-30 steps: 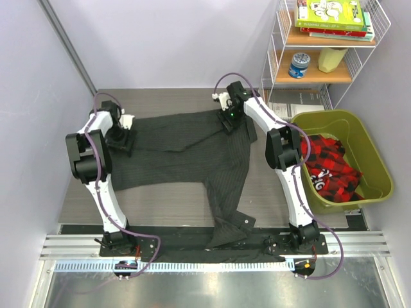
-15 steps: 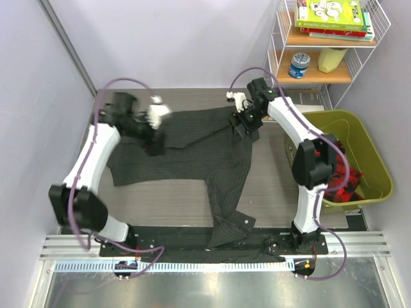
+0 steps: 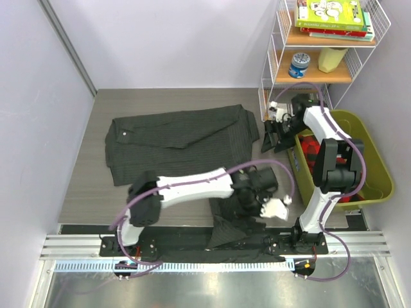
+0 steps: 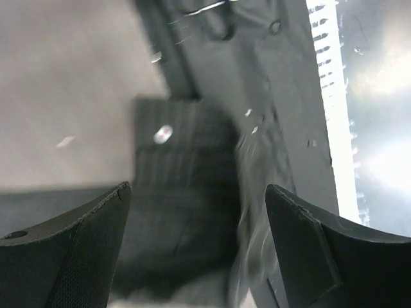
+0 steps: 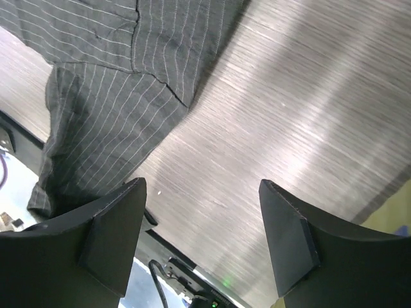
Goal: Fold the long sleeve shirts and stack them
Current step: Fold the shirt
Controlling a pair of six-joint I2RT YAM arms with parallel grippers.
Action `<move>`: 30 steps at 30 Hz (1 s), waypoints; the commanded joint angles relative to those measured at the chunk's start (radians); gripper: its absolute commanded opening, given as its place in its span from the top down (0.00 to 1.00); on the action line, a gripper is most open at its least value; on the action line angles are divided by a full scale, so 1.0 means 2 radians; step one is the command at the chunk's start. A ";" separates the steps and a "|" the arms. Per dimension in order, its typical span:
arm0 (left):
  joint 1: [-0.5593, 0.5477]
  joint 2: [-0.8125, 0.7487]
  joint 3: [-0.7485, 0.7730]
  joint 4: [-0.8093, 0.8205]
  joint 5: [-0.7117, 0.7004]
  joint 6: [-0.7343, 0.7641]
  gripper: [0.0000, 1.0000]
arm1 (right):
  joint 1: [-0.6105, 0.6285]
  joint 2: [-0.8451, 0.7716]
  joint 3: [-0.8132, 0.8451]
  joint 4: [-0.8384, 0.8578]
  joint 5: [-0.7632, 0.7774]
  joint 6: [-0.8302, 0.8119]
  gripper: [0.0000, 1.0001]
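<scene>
**Trailing sleeve could snag at the near edge**

The long sleeve shirt [image 3: 180, 138] lies flat at the worktop's [image 3: 167, 192] far-left, one sleeve [image 3: 225, 228] trailing over the near edge. The left gripper [image 4: 198, 189] hovers spread above the cuff [image 4: 186, 154]; the right gripper [image 5: 200, 186] is spread too (empty, by the right edge). A shallow pinch could drag the body askew or catch the base rail [image 3: 167, 234]

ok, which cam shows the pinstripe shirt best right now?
Top external: nearly the whole shirt shows, spread flat on the table, one sleeve trailing to the near edge. Left wrist gives only a blurred dark patch with a button; right wrist shows one striped corner sharply.
</scene>
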 commanded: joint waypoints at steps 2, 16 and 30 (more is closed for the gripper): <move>-0.052 0.061 0.057 0.011 -0.065 -0.051 0.15 | -0.021 -0.048 -0.006 -0.010 -0.021 -0.012 0.23; -0.050 0.009 -0.034 0.077 -0.113 -0.068 1.00 | -0.032 -0.051 -0.004 -0.022 -0.063 -0.026 0.23; 0.319 -0.315 -0.378 0.409 0.081 -0.325 1.00 | 0.048 -0.021 0.052 0.023 -0.096 0.031 0.23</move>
